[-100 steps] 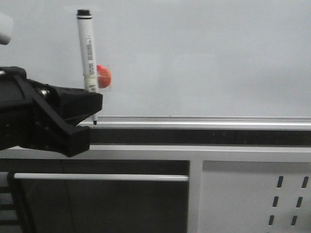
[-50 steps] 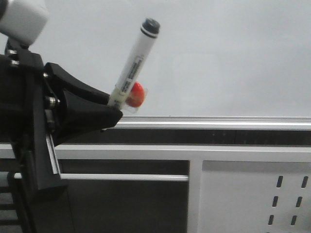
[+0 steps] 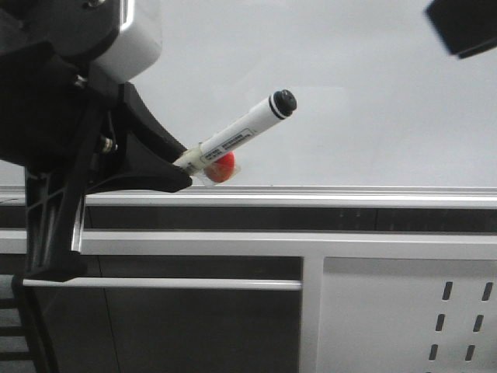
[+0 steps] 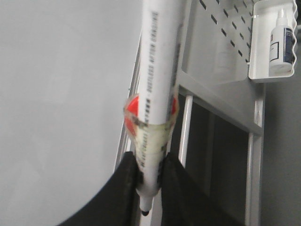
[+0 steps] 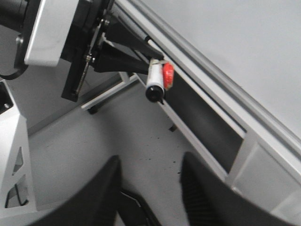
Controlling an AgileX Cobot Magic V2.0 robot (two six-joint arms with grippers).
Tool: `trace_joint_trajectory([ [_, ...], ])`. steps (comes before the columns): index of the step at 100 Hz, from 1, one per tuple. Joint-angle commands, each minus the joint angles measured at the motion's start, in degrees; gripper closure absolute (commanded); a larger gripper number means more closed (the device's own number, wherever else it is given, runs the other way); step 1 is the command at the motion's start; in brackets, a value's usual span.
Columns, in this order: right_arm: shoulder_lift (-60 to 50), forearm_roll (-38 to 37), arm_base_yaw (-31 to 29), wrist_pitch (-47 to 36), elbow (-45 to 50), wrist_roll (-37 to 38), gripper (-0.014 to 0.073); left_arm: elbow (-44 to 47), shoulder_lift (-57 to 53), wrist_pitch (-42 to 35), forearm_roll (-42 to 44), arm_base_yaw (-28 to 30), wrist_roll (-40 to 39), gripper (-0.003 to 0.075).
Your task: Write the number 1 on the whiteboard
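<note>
whiteboard (image 3: 349, 101) fills the upper part of the front view as a pale grey-white glossy surface, and no black stroke of the number 1 can be seen anywhere on the part of it that shows. its silver rail (image 3: 326, 194) runs along the lower edge, with a dark channel and a white frame below.

the left gripper (image 4: 149, 181) has its 2 black fingers (image 4: 123, 188) pinching a white marker pen (image 3: 237, 138) near its writing end. in the front view the pen slants up toward the right, its black-banded end cap highest, the body crossing in front of the board's lower part just above the rail. the left wrist view shows the small black tip (image 4: 145, 213) poking out between the fingers, with the board just beside it; whether tip and board touch cannot be told. a red piece (image 3: 223, 167) is bound to the barrel with clear tape, right where the fingers grip.

a printed label with dark lettering runs along the barrel, too blurred to read in any view.

the right gripper (image 5: 150, 181) hangs well apart from the pen, its 2 dark fingers (image 5: 101, 197) spread with nothing between them, and floor showing in the gap.

a grey perforated panel (image 4: 221, 33) carries a white tray (image 4: 277, 70) holding a small white bottle (image 4: 281, 42) with a dark label, unreadable.
</note>
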Motion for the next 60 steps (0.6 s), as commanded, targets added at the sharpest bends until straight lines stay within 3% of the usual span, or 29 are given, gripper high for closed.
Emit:
trace_joint_trajectory([
  [1,2.2,3.6,0.8,-2.8,-2.6,-0.9,0.0207,-2.6,-1.8,-2.2,2.3,-1.1,-0.1,0.0738],
  [27,6.5,6.4,1.2,-4.2,-3.3,-2.7,0.0207,-5.3,-1.7,-1.5,1.6,-4.7,-0.1,0.0738],
  [60,8.3,12.2,1.2,-4.2,-3.3,-8.4,0.0207,-6.4,-1.7,-0.9,1.4,-4.9,-0.4,0.0738],
])
